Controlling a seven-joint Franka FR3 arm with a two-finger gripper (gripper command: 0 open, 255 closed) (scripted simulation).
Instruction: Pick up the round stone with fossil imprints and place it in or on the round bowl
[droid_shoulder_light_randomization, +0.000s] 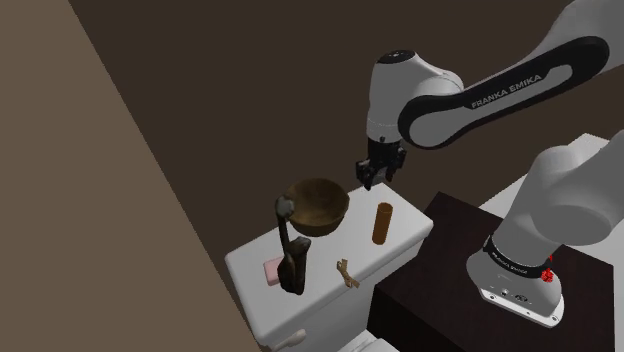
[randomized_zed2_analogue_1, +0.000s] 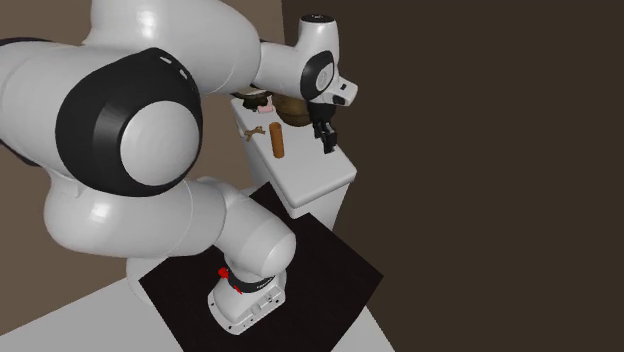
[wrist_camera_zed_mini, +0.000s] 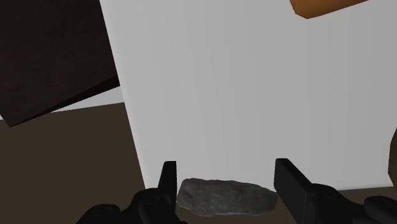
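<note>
The tool (wrist_camera_zed_mini: 226, 167) was clamped on the grey stone (wrist_camera_zed_mini: 226, 196), one finger against each end of it. In the shoulder view the tool (droid_shoulder_light_randomization: 370, 180) hung in the air above the white desk (droid_shoulder_light_randomization: 400, 248), to the right of the brown bowl (droid_shoulder_light_randomization: 318, 205) and behind an upright brown cylinder (droid_shoulder_light_randomization: 383, 224), touching neither. A tall dark figurine (droid_shoulder_light_randomization: 290, 250) stood just beside the bowl, with a pink block (droid_shoulder_light_randomization: 271, 271) and a small bone-shaped piece (droid_shoulder_light_randomization: 346, 272) near it.
</note>
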